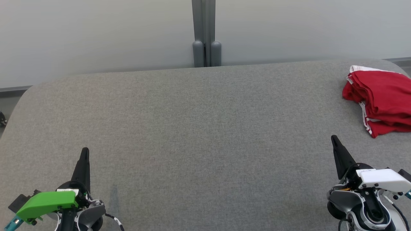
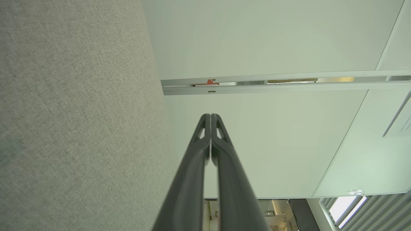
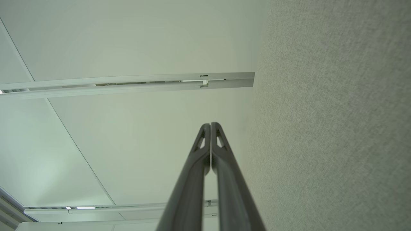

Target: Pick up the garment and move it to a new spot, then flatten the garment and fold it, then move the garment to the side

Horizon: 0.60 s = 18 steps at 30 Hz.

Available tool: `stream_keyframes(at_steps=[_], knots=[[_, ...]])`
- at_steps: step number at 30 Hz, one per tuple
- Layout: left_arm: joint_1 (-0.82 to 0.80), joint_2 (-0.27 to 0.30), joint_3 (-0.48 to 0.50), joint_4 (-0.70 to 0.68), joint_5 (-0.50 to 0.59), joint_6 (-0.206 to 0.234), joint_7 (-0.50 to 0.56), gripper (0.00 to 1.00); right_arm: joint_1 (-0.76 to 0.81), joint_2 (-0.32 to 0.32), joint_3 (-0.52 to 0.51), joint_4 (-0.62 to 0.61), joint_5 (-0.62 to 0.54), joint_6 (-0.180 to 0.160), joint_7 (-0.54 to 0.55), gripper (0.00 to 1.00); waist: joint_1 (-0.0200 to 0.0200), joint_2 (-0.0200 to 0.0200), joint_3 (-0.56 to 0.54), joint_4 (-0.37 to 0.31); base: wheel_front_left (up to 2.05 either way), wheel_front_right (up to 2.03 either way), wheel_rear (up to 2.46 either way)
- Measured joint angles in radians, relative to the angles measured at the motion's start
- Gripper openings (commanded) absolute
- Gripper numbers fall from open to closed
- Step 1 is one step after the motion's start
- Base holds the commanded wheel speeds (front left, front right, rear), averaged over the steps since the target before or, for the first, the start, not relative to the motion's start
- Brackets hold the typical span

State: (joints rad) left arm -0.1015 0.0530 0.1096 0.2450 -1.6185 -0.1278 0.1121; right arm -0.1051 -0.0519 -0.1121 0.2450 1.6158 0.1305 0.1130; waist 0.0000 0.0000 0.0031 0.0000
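The garment (image 1: 382, 98), red with white trim, lies bunched in folds at the far right of the grey table (image 1: 199, 128), cut off by the picture's right edge. My right gripper (image 1: 334, 138) hovers at the lower right, shut and empty, a short way in front of the garment and apart from it. At the lower left my left gripper (image 1: 85, 150) is shut and empty, far from the garment. Both wrist views look along touching fingertips: the left gripper (image 2: 210, 116) with the grey cloth surface to its left, the right gripper (image 3: 210, 124) with that surface to its right.
Pale partition panels (image 1: 96, 35) stand behind the table, joined by a grey post (image 1: 206, 35) at the middle of the back edge. The table's corners are rounded. A wide stretch of grey felt lies between the two grippers.
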Motion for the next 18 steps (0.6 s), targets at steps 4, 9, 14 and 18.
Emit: stream_keyframes(at_steps=[4,9,14,18], knots=[[0.000,0.000,0.000,0.000,0.000,0.000,0.000,0.00,0.000,0.000,0.000,0.000,0.000,0.000,0.000,0.00,0.0000,0.0000,0.000,0.000,0.00,0.00,0.00],[0.000,0.000,0.001,0.000,0.000,0.000,0.001,0.00,0.000,0.000,0.000,0.000,0.000,0.000,0.000,0.00,0.0000,0.0000,0.000,0.000,0.00,0.00,0.00],[0.000,0.000,0.001,0.000,0.000,0.000,0.001,0.00,0.000,0.000,0.000,0.000,0.000,0.000,0.000,0.00,0.0000,0.0000,0.000,0.000,0.00,0.00,0.00],[0.000,-0.001,0.001,0.000,0.000,0.000,0.001,0.00,0.000,0.000,0.000,0.000,0.000,0.000,0.000,0.00,0.0000,0.0000,0.000,0.000,0.00,0.00,0.00]])
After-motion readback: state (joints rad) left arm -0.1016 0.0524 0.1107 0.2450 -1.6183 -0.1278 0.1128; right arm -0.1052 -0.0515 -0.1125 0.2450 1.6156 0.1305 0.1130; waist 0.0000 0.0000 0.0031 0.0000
